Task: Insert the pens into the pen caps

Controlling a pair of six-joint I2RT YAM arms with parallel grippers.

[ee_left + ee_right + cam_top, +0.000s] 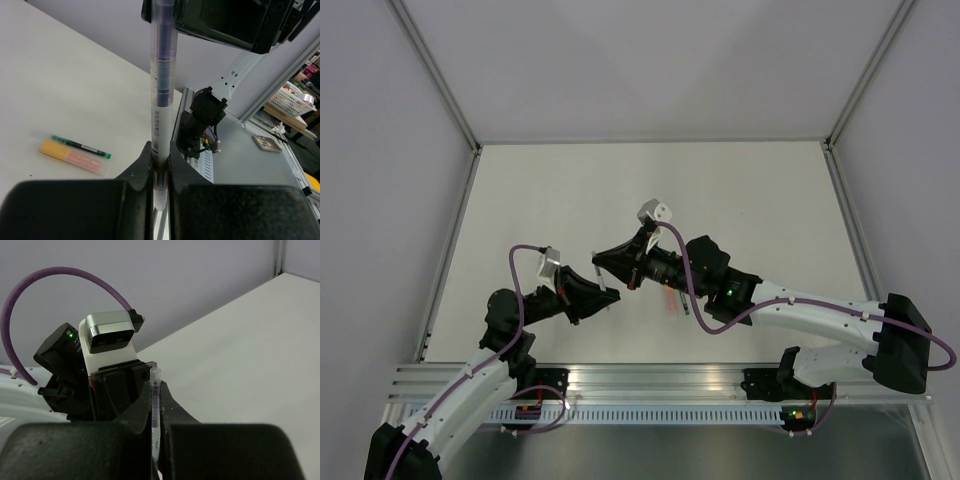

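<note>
1. Left gripper (160, 155) pinches the clear purple-cored pen (162, 75) at its lower end, jaws narrow.
2. Right gripper (156, 400) clamps the same pen's other end.
3. Orange pen (72, 156) and green-tipped pen (80, 146) lie side by side on the counter (60, 75), near the middle of its near edge.

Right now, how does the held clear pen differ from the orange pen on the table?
The clear pen is slim, see-through, purple inside; the orange pen is thicker and opaque. The clear pen is gripped by left gripper and right gripper, off the table; the orange pen lies flat on it.
</note>
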